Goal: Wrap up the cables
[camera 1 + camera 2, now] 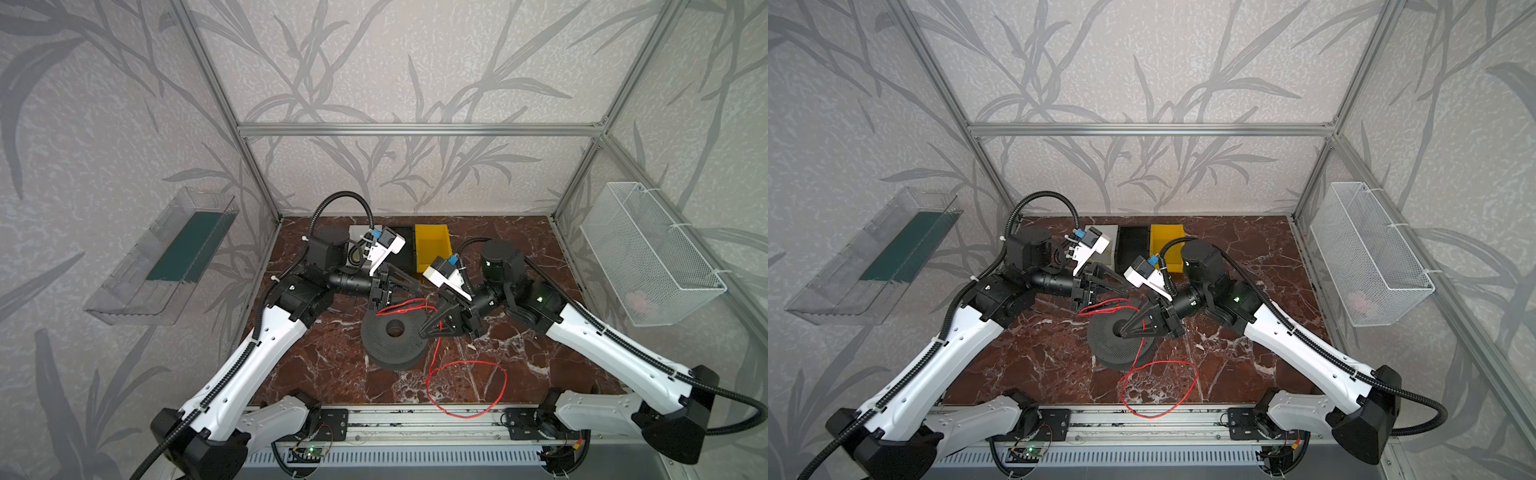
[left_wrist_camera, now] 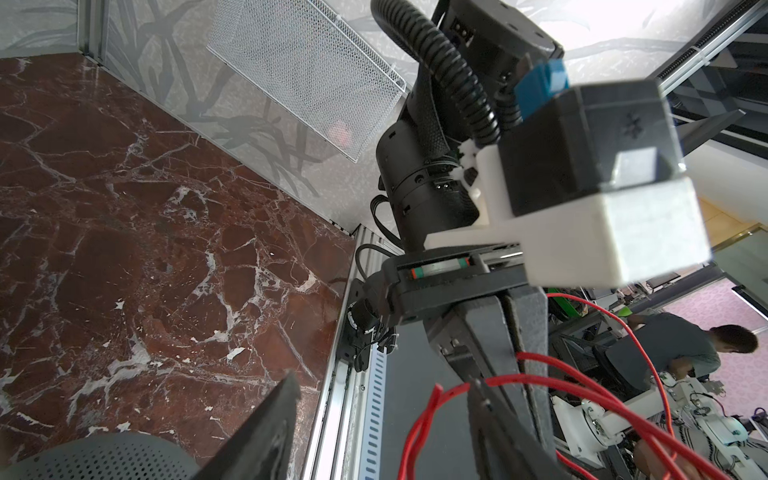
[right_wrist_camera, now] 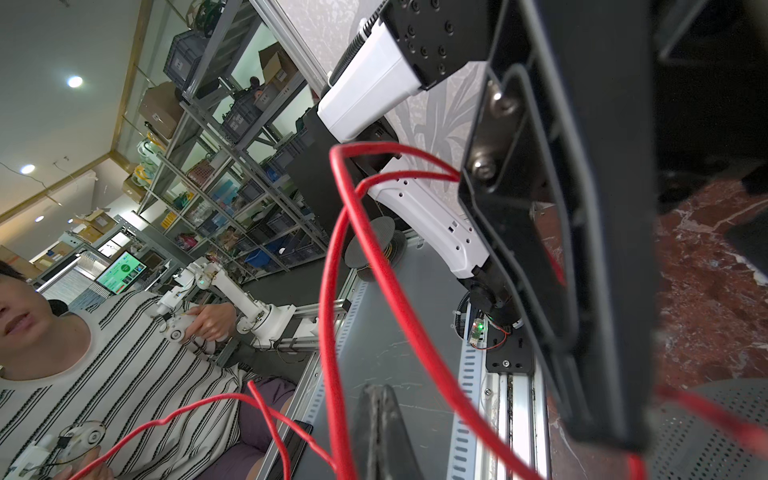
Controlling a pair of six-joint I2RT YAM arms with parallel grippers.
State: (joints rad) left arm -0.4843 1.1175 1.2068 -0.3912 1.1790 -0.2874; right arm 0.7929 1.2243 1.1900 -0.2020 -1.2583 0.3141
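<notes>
Right jaws are shut, tip above the spool (image 1: 380,343). The red cable (image 3: 326,311) runs right past them; can't tell if it's pinched. Left jaws stand wide, with strands hooked across one side. In both top views the cable sits mid-frame: a few strands stretched left-right between the two jaws, over the spool's upper edge. A tail then drops to a loose loop at lower centre, spilling past the bench (image 1: 332,365) front edge. I'd judge the right arm nearer that free tail. No yellow cable seen. Yellow bin (image 1: 432,261), upper centre, shows nothing inside. Wire basket (image 1: 648,249), right wall, holds something pale pink.
</notes>
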